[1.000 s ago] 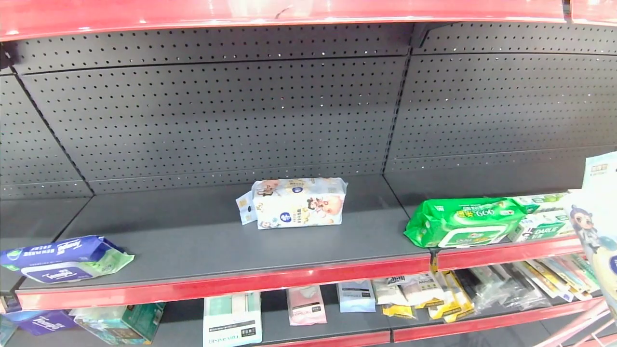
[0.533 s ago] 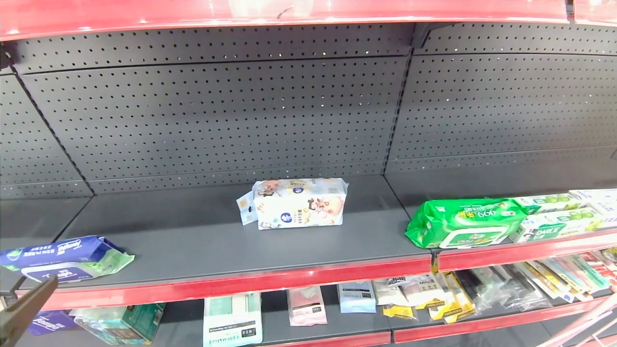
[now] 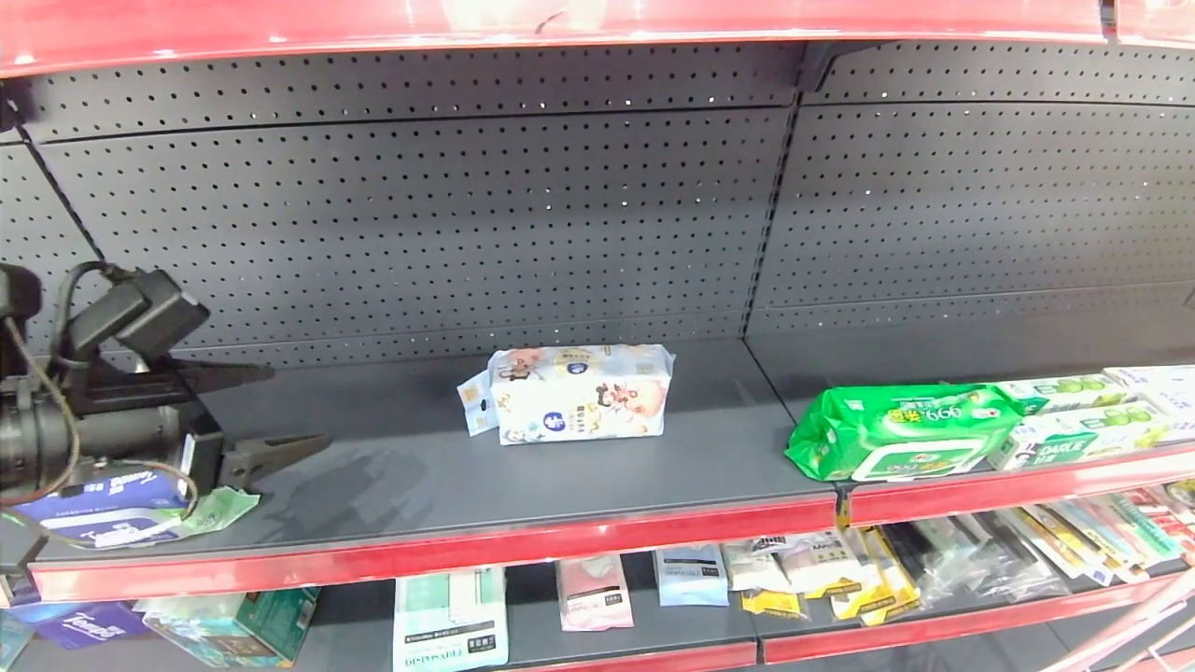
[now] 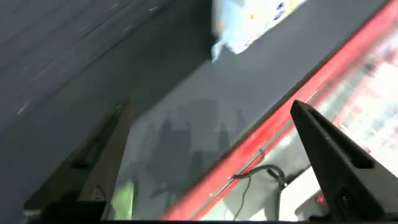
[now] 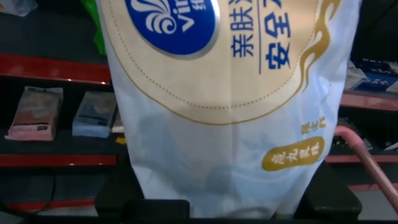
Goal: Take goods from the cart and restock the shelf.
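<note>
Clamped in right tool (image 5: 227, 202), gripped at the end nearest the wrist: large white tissue pack (image 5: 230, 93), long axis running straight out from the wrist, facing the lower tiers.

Left tool (image 3: 299, 404): spread open, empty, over left end of shelf (image 3: 448, 485), above blue wipes pack (image 3: 112, 509), pointing toward small printed pack (image 3: 574, 392) at centre.

Bare deck between printed pack and green wipes pack (image 3: 896, 429), probably nearer the right arm.

Likely next: move left tool right to printed pack at centre, close it there.
</note>
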